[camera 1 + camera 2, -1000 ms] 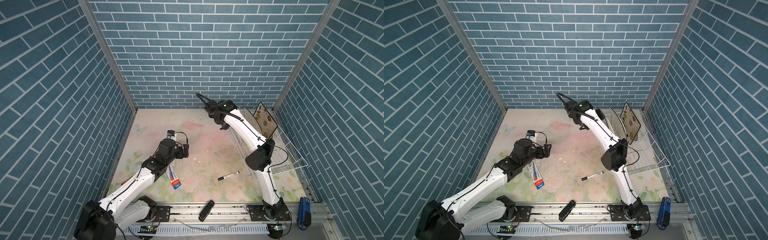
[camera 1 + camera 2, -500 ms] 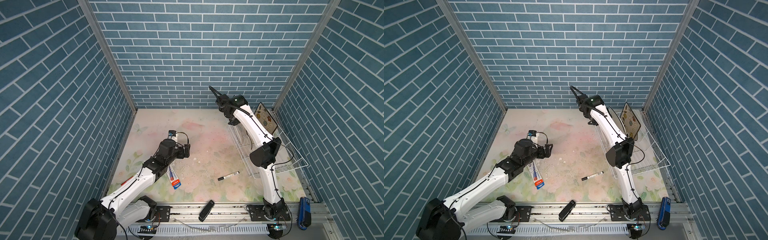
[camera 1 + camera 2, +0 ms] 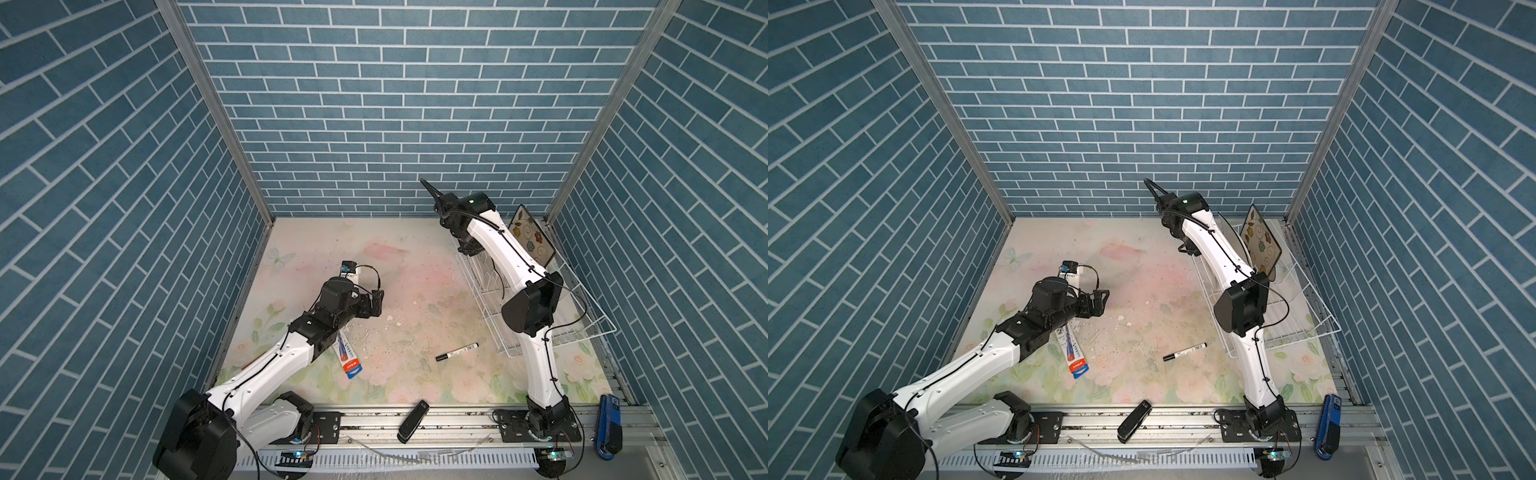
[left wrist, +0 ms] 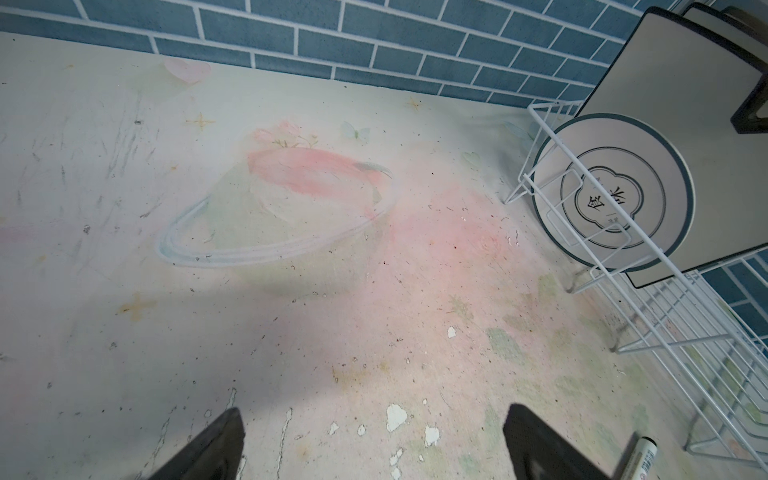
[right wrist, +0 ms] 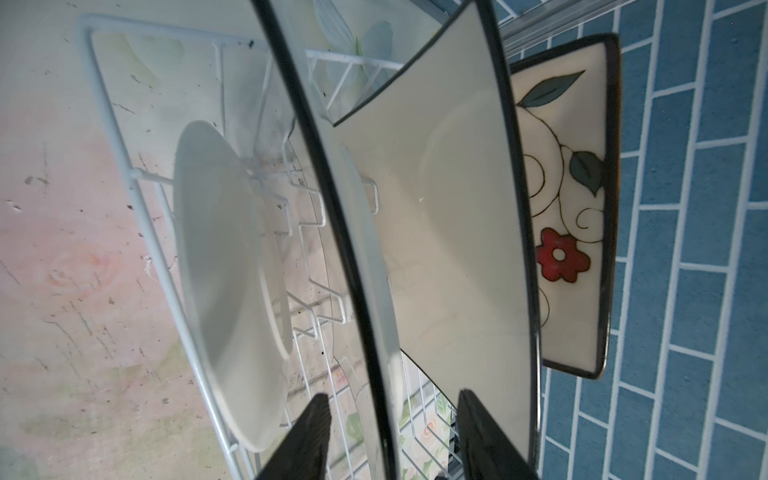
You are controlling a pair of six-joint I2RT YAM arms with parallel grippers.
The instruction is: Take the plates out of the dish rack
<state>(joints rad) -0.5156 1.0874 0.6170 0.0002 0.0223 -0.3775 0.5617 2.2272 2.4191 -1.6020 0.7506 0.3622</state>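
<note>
Counter [image 3: 415, 266]: pale surface with a faded flower print, many scratches and white chips, between blue brick walls.
Dish rack [image 3: 582, 338]: white wire rack on the right side of the counter, along the right wall. Its far end carries all four plates; its near part holds no plate.
Flowered plate [image 3: 530, 239]: cream square with a dark rim, upright at the far end of the rack, the last one in the row.
Two plain square plates [image 5: 449, 208]: white with a thin black rim, upright just in front of the flowered plate.
Round plate [image 4: 615, 191]: white with a dark rim, upright in front of the plain square plates, its underside toward the middle of the counter.
Right gripper [image 5: 392, 395]: over the far end of the rack, jaws partly apart. The rim of a plain square plate passes between them with a gap on each side, so nothing is gripped.
Left gripper [image 4: 374, 411]: jaws fully apart and empty, above the middle of the counter, well apart from the rack.
Tube [image 3: 348, 360]: lies flat on the counter, partly under the left arm.
Marker [image 3: 457, 351]: lies on the counter near the front corner of the rack.
</note>
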